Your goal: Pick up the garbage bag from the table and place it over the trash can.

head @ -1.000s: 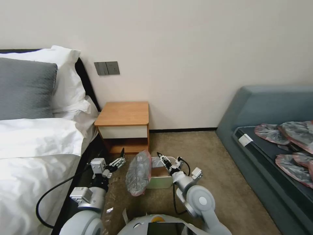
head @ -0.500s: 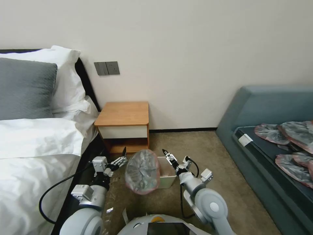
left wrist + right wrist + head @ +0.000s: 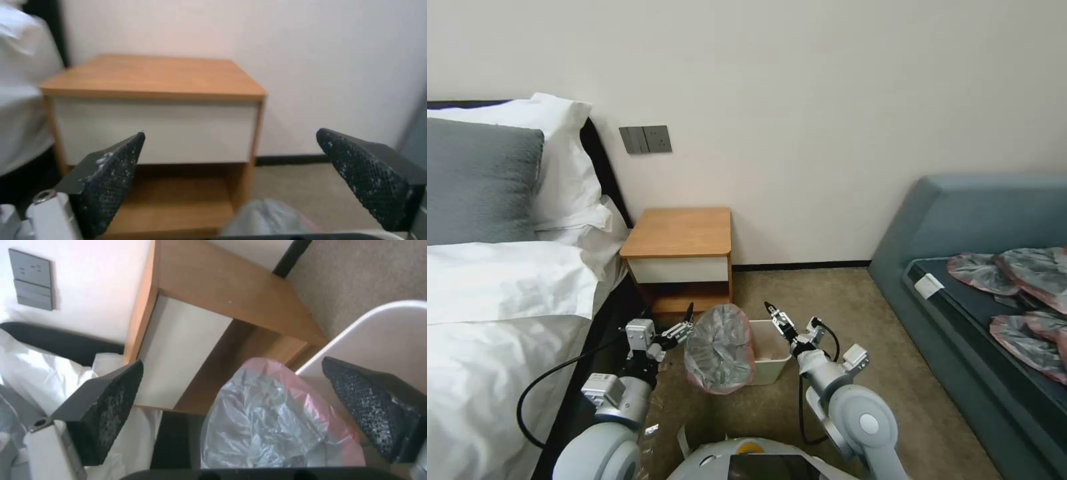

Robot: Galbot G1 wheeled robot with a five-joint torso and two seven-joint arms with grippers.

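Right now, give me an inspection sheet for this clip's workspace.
Surface: orange-brown wooden nightstand, top bare.
Job's things: wrinkly grey plastic garbage bag with pink rim hangs over the left side of the cream plastic trash can; right side uncovered.
Clutter: flat grey-and-red bags on the blue-grey sofa.
Grippers: left claw open beside the bag; right claw open above the can's rim.
Cables: black cable loops off the left arm.
Surroundings: bed with white pillows, wall switches.

Left gripper (image 3: 686, 325): low, forward, fingers spread, holding nothing.
Right gripper (image 3: 774, 313): low, forward, fingers spread, holding nothing.
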